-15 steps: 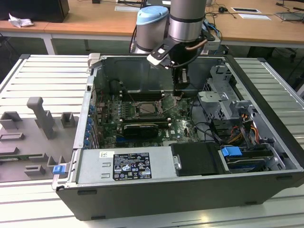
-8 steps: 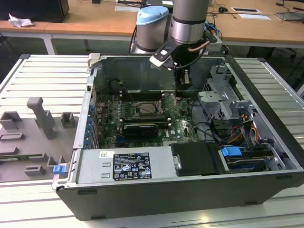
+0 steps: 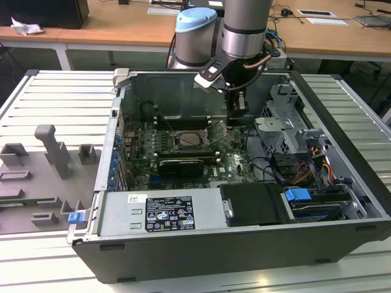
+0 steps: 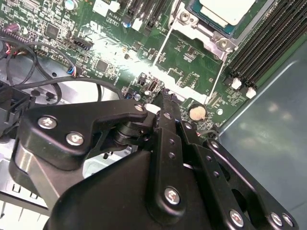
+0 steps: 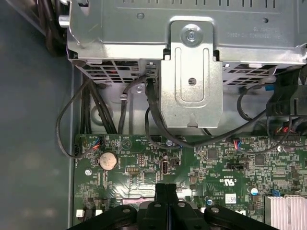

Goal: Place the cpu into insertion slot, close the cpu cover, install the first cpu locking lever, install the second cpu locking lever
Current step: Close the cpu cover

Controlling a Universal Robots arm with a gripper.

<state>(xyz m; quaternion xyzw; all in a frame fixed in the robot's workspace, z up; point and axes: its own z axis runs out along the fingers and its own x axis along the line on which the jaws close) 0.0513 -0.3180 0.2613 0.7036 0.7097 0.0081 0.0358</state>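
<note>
In the insertion slot (image 4: 211,29), shows the cpu (image 4: 228,8) as a flat, pale silver-grey square, smooth metal top inside a shiny rim, and near that slot finds the black bolted gripper (image 5: 166,189) clamped together on nothing, over glossy green circuit board (image 5: 216,163).

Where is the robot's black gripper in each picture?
Exterior view: the gripper hangs inside the open computer case, over the green circuit board.
Second wrist view: the gripper tip is near the round coin battery.
First wrist view: the gripper is over the board, the battery beside it.
Shared landmark: the green circuit board.
</note>
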